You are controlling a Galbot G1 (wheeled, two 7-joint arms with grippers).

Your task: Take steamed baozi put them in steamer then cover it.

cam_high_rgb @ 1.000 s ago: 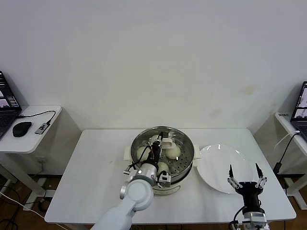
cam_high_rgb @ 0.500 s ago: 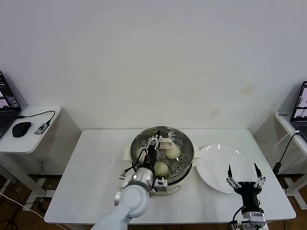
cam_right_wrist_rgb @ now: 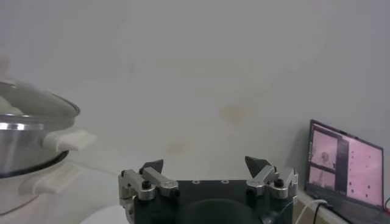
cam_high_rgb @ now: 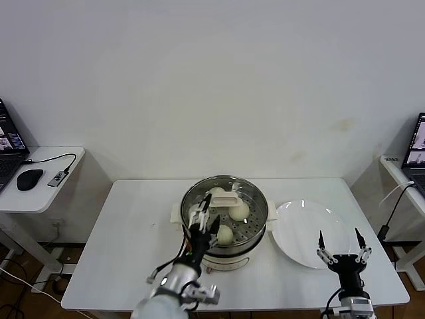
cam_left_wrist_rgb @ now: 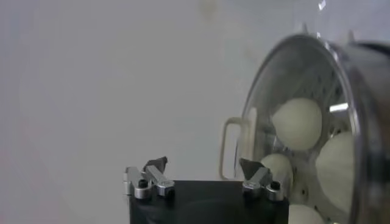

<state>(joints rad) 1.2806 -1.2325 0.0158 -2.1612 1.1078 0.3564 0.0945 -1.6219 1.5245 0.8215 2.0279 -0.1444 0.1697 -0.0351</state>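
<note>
The steamer [cam_high_rgb: 260, 224] stands mid-table on its cream base, with the glass cover [cam_high_rgb: 252, 193] lying on it and the cover's cream handle [cam_high_rgb: 224, 198] at its centre. Through the glass I see steamed baozi [cam_high_rgb: 239, 211], cream-white and round, also visible in the left wrist view as baozi [cam_left_wrist_rgb: 297, 123] behind the cover [cam_left_wrist_rgb: 274, 85]. My left gripper [cam_high_rgb: 205, 221] hangs open at the steamer's near left side, just short of the handle, holding nothing; its jaws [cam_left_wrist_rgb: 204, 164] stand wide apart. My right gripper [cam_high_rgb: 340, 238] waits open over the near edge of the plate.
A bare white plate [cam_high_rgb: 299, 222] lies right of the steamer. The white table [cam_high_rgb: 133, 232] has room on its left half. A side table [cam_high_rgb: 46, 196] with a mouse [cam_high_rgb: 30, 178] stands far left; a laptop [cam_high_rgb: 417, 149] sits far right.
My left gripper opened, let go of the cover's handle and drew back toward me, leaving the cover on the steamer. The right arm barely moved.
</note>
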